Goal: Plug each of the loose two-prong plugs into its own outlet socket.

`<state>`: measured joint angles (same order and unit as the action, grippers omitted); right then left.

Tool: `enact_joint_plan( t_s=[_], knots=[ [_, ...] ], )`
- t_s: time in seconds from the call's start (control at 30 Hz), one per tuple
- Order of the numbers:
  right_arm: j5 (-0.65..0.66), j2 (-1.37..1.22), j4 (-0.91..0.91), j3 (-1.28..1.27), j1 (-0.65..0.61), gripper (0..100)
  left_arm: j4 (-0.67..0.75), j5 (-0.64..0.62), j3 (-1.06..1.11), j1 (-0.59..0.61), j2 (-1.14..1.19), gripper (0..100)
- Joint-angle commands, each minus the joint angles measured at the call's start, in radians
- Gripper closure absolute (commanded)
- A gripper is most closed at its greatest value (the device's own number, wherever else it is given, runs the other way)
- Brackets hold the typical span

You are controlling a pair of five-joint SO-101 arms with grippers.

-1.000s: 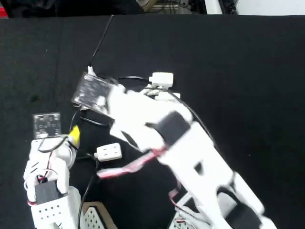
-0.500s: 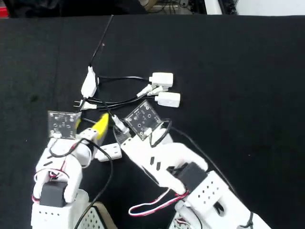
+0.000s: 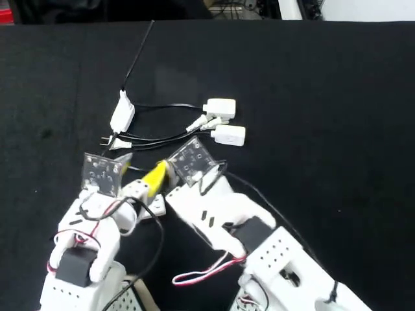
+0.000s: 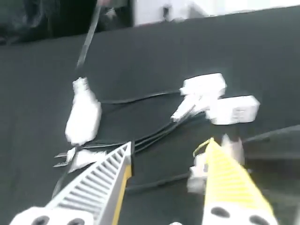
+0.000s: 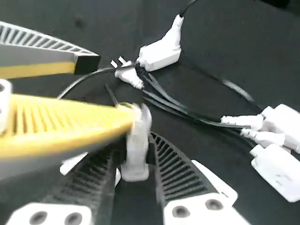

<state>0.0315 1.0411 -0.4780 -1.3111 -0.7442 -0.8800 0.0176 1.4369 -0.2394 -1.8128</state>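
Observation:
My right gripper (image 5: 137, 143) is shut on a small white two-prong plug (image 5: 135, 157) with a black cable, low over the table near the middle. My left gripper (image 4: 168, 145) is open just beside it, and its yellow finger (image 5: 61, 127) touches or nearly touches that plug. In the high view the yellow finger (image 3: 155, 175) meets the right arm's wrist board (image 3: 188, 161). Another loose plug (image 3: 115, 142) lies with bare prongs beyond both grippers. Two white outlet sockets (image 3: 219, 107) (image 3: 228, 135) lie farther back on the right. A third socket (image 3: 154, 206) is partly hidden under the left arm.
A long white adapter (image 3: 122, 111) lies at the back left with a black cord running away from it. Several black cables (image 3: 162, 136) cross between the adapter and the sockets. The black table (image 3: 324, 97) is bare to the right and at the far side.
The right arm has drawn back from its reach over the adapter and now holds a plug near the middle. The left gripper has moved forward and to the right, up against it.

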Motion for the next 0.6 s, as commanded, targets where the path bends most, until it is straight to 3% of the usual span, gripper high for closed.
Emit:
enact_joint_plan(
  t_s=[0.0, 0.13, 0.23, 0.43, 0.57],
  knots=[
    [-0.006, -0.015, 0.031, 0.008, -0.008, 98.6, 0.025, 0.069, -0.094, -0.076, -0.008, 79],
    [-0.006, -0.013, 0.023, 0.007, -0.008, 98.6, 0.025, 0.126, -0.093, -0.125, -0.008, 80],
    [-0.006, -0.012, 0.023, 0.008, -0.003, 98.6, 0.02, 0.124, -0.077, -0.088, -0.008, 80],
    [-0.009, -0.019, -0.104, 0.088, -0.002, 98.7, 0.0, 0.12, -0.079, 0.133, -0.008, 80],
    [-0.012, -0.021, -0.216, 0.151, 0.002, 98.7, -0.124, 0.126, -0.079, 0.302, -0.008, 80]
  ],
)
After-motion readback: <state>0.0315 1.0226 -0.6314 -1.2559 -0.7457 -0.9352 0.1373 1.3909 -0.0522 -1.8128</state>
